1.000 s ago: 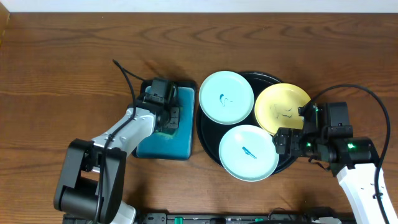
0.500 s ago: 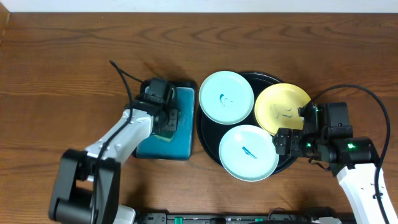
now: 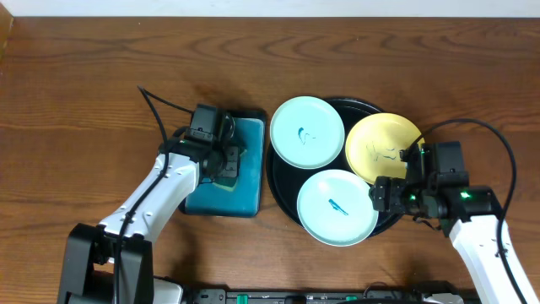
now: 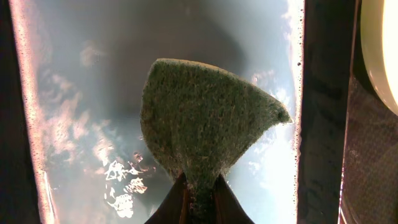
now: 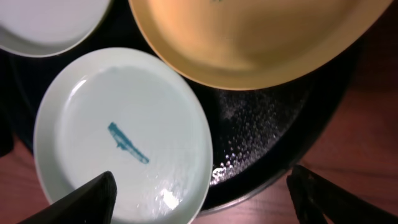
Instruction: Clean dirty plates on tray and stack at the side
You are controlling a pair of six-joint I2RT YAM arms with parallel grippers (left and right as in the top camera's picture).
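Observation:
Three plates lie on the round black tray (image 3: 281,181): a mint-blue one (image 3: 307,131) at the back left, a pale yellow one (image 3: 380,145) at the right, a mint-blue one (image 3: 336,208) at the front. Each has a small dark smear. My left gripper (image 3: 224,167) is shut on a green sponge (image 4: 205,124) over the wet teal floor of the rectangular tray (image 4: 81,93). My right gripper (image 5: 205,202) is open and empty, straddling the right edge of the front mint-blue plate (image 5: 118,137), with the yellow plate (image 5: 249,37) beyond it.
The rectangular black tray with teal inside (image 3: 250,181) stands just left of the round tray. Its dark rim (image 4: 320,112) runs close to a plate edge (image 4: 385,50). Wooden tabletop (image 3: 76,101) surrounds both trays. Water droplets sit on the black tray floor (image 5: 273,137).
My left arm has swung its elbow leftward while its gripper stays over the teal tray with the sponge. My right gripper has lowered slightly. The plates have not moved.

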